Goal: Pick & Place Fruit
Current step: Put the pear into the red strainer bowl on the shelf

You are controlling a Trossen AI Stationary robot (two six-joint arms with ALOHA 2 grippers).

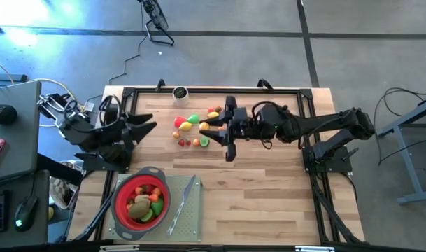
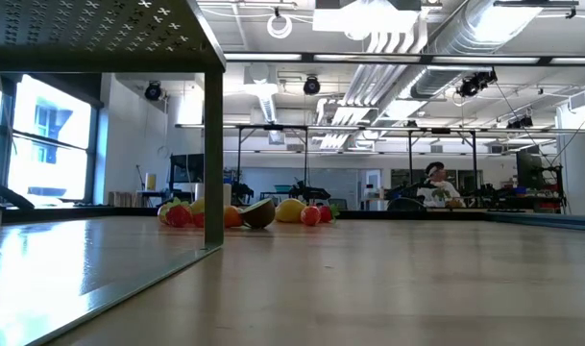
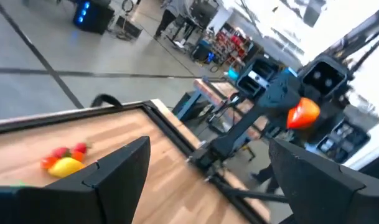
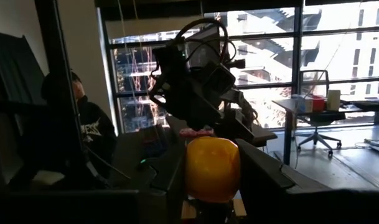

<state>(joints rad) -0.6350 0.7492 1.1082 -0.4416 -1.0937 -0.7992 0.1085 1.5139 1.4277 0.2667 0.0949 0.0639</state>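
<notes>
Several small toy fruits (image 1: 190,130) lie in a loose pile on the wooden table (image 1: 268,189), left of its middle; the low view shows them (image 2: 244,213) resting on the tabletop. My right gripper (image 1: 211,129) hangs above the pile's right side, pointing level toward the table's left edge, shut on an orange fruit (image 4: 212,168). At the table's left edge my left gripper (image 1: 151,124) is open and holds nothing. The left wrist view looks between its fingers (image 3: 124,171) at the right gripper and the orange fruit (image 3: 303,113). My right gripper pinches the orange fruit's two opposite sides (image 4: 190,171) between its two fingers. The fingers come level from the table's right side. The fruit is lifted clear of the table and of the pile.
A red strainer (image 1: 141,199) holding several fruits sits on a grey mat (image 1: 188,224) at the near left, with a slim grey knife (image 1: 185,201) beside it. A small round container (image 1: 180,92) stands at the far edge. A seated person (image 4: 83,127) shows beyond the table.
</notes>
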